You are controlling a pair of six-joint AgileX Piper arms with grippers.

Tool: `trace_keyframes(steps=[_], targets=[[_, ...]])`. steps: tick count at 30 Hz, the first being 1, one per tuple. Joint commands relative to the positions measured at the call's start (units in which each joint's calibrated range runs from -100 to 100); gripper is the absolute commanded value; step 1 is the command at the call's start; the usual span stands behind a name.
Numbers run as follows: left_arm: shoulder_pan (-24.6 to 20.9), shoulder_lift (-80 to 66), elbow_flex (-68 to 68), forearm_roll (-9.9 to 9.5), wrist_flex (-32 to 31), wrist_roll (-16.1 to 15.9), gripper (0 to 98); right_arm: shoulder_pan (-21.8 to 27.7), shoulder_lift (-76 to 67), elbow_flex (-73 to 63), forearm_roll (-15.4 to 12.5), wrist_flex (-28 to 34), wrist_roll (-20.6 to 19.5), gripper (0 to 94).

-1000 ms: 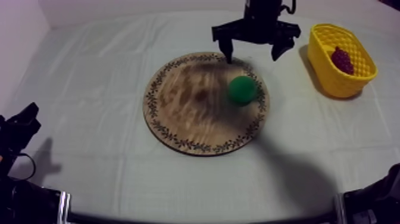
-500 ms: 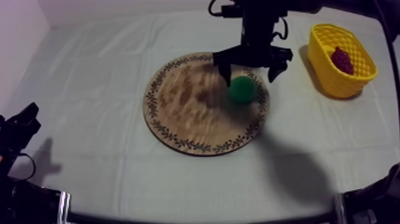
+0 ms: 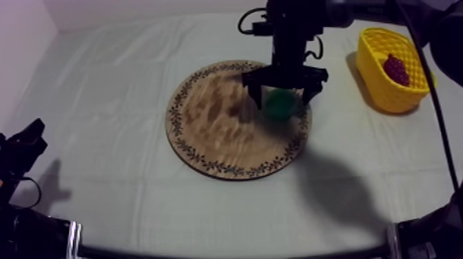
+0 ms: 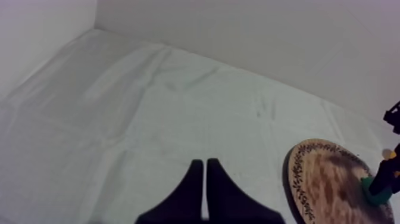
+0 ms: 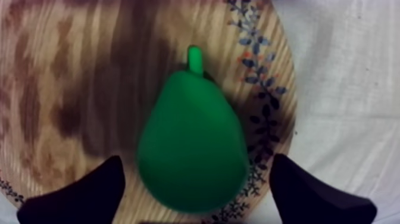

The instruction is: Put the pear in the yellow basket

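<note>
A green pear point(image 3: 280, 105) point(image 5: 191, 149) lies on the round wooden board point(image 3: 213, 127) point(image 5: 71, 89), near its right rim. My right gripper point(image 3: 284, 95) point(image 5: 196, 189) hangs over the pear, open, one black finger point(image 5: 80, 193) on each side of the fruit and apart from it. The yellow basket point(image 3: 377, 65) stands at the table's far right with a bunch of grapes point(image 3: 395, 69) inside. My left gripper point(image 4: 205, 190) rests low at the near left over bare cloth, its fingers together as a narrow wedge; beyond it the board point(image 4: 324, 179) and pear point(image 4: 375, 193) show under the other arm.
The grey-white cloth point(image 3: 103, 89) covers the table, with free room left of the board and in front of it. A pale wall point(image 4: 268, 30) closes the far side. The right arm's shadow falls on the cloth near the front right.
My right gripper has come almost straight down, from higher above the pear to straddling the fruit. The pear, the basket and the left arm have stayed put.
</note>
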Motion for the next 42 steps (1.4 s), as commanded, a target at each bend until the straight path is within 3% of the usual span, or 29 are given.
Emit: trace_keyframes(steps=[1, 8, 13, 16, 29, 42], targets=[[0.0, 0.0, 0.0, -0.02, 0.0, 0.0, 0.1, 0.1, 0.4, 0.0, 0.0, -0.3, -0.1, 84.6], [0.0, 0.0, 0.0, -0.02, 0.0, 0.0, 0.1, 0.1, 1.9, -0.3, 0.2, -1.5, -0.5, 61.9], [0.0, 0.0, 0.0, -0.02, 0.0, 0.0, 0.1, 0.2, 2.3, -0.9, 0.0, -1.7, 0.3, 40.5], [0.0, 0.0, 0.0, -0.02, 0.0, 0.0, 0.1, 0.2, 2.2, -1.0, -0.1, -1.8, 0.5, 34.1], [0.0, 0.0, 0.0, -0.02, 0.0, 0.0, 0.1, 2.1, -8.6, 1.1, 3.0, -0.2, 1.8, 33.3], [0.0, 0.0, 0.0, -0.02, 0.0, 0.0, 0.1, 9.9, -24.3, -2.7, 9.0, 1.5, 8.7, 35.0]])
